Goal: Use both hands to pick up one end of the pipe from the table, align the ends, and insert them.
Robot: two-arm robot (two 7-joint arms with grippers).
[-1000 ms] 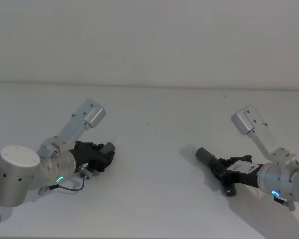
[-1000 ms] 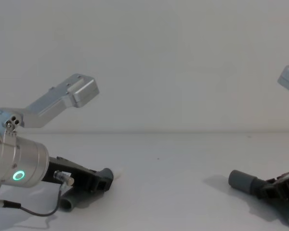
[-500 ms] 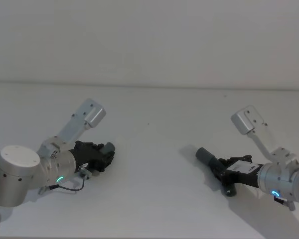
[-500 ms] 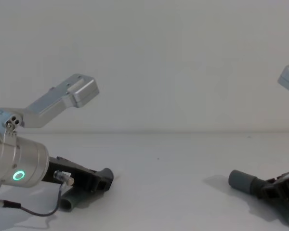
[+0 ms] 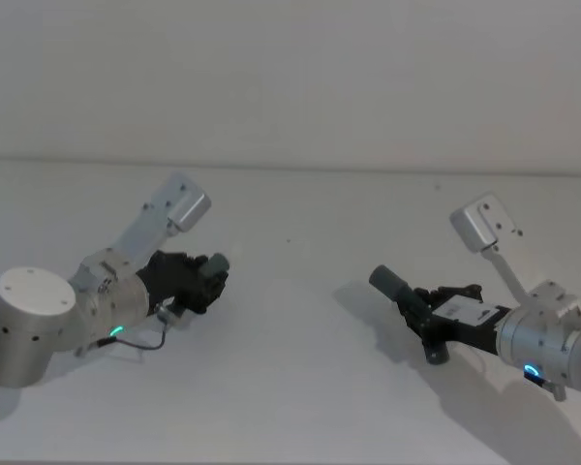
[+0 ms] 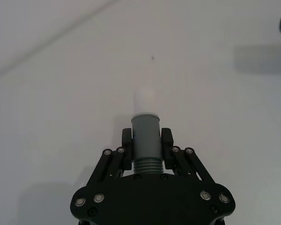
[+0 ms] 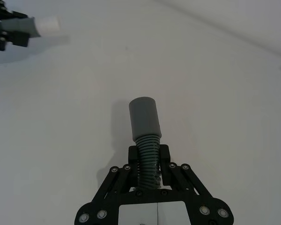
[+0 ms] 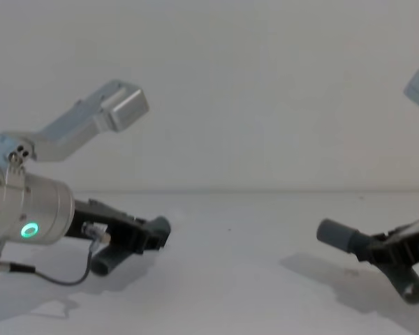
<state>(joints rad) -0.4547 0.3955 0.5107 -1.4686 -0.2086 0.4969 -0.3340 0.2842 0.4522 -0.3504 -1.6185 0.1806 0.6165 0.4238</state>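
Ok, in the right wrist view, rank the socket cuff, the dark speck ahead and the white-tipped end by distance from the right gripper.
From the right gripper:
1. socket cuff, directly ahead on the pipe piece it grips.
2. dark speck, on the table farther ahead.
3. white-tipped end, far across, held by the left gripper.

No words, numbers or brand marks can be read anywhere. The white label on the right gripper (two pale panels, side by side) shows no legible print.
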